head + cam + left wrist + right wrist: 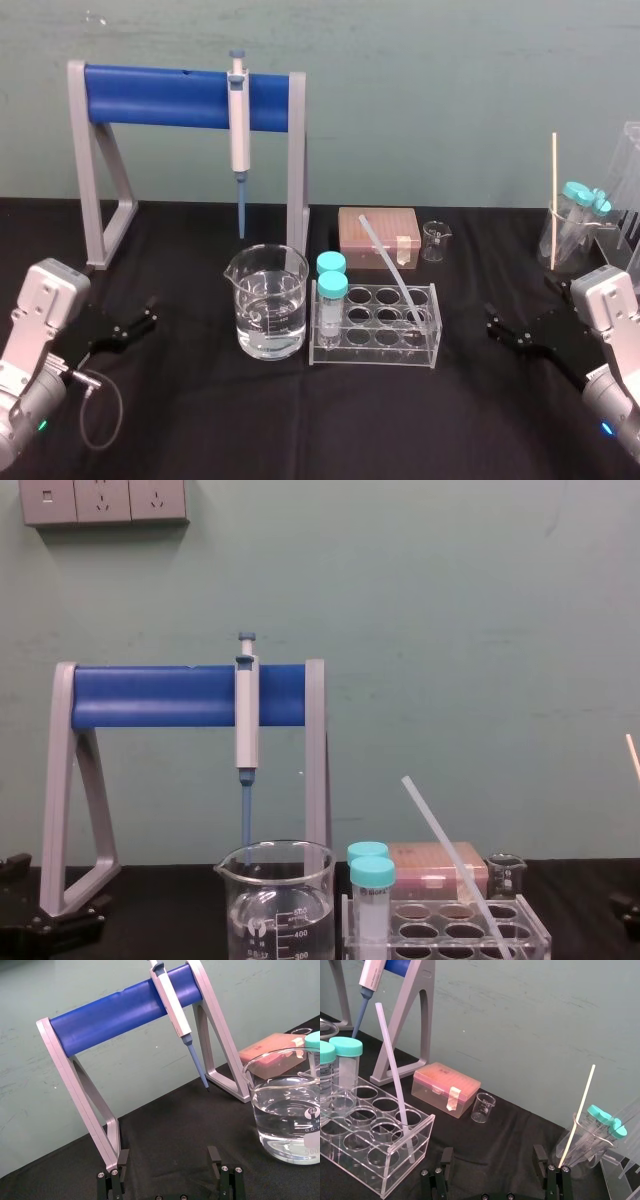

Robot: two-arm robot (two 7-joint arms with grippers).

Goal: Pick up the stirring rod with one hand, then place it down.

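- Nothing is done yet: the rod [385, 262] stands in a right-hand well of the rack [375, 350] at the middle of the table [300, 430], its top tipped toward 11 o'clock. Lifting it and setting it down both remain.
- The left claw [148, 312] is wide open and empty, at 9 o'clock from the rack, beyond the beaker [268, 310].
- The right claw [493, 325] is wide open and empty, at 3 o'clock from the rack and clear of the rod.

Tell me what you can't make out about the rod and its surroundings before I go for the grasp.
- The rod, lower end: chest view, cut off by the bottom edge.
- Rod tip inside the rack: head view, too small and behind clear walls to tell whether it touches the bottom.
- The right gripper: right wrist view, body cut off by the bottom edge.
- The beaker markings: left wrist view, cut off by the right edge.
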